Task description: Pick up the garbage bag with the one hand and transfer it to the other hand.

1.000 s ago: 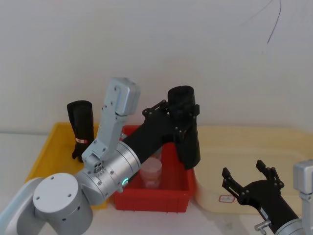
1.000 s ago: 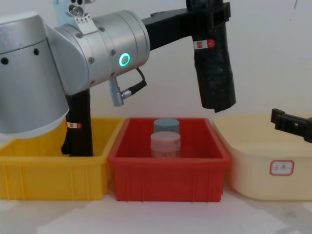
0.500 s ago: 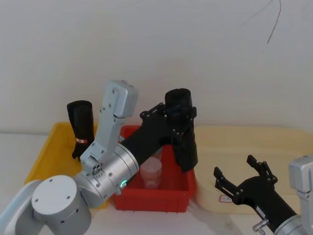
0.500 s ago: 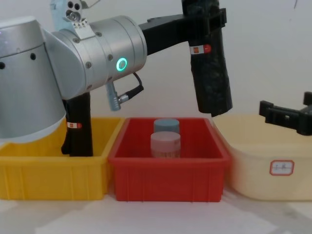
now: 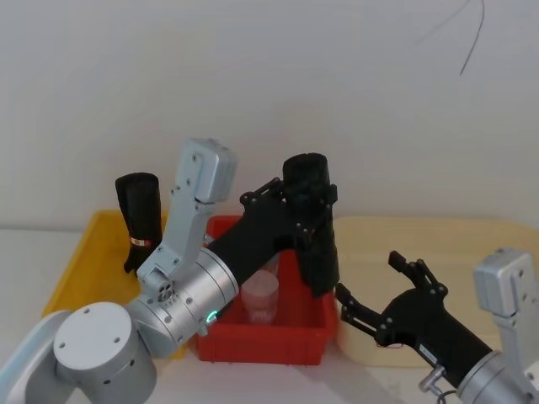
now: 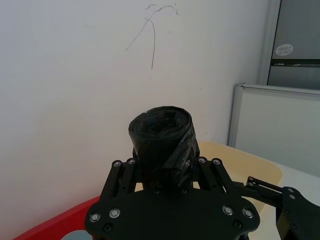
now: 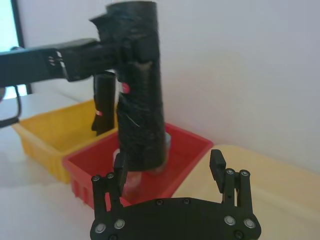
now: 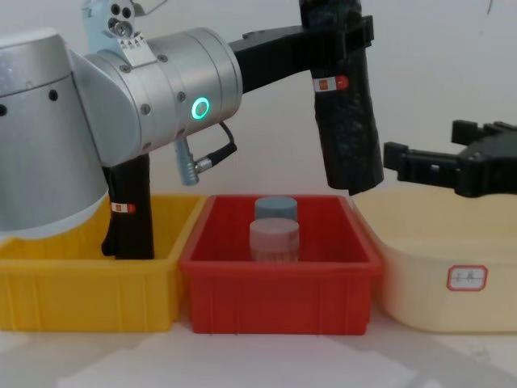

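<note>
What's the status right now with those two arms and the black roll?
Left gripper shut on the garbage bag, roughly upright over the red bin. Right gripper open, close beside the bag, not gripping. Nothing between them.

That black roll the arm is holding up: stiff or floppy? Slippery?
Probably stiff: the garbage bag hangs straight below the left gripper without sagging. Likely light, since it is gripped only near its top. Its crinkled plastic might slip.

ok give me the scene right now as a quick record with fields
left gripper: shut on garbage bag, high over red bin
garbage bag: slightly tilted, clear of the bin
right gripper: open, close beside the bag's lower end
second roll: standing in yellow bin
jars: two, inside red bin
</note>
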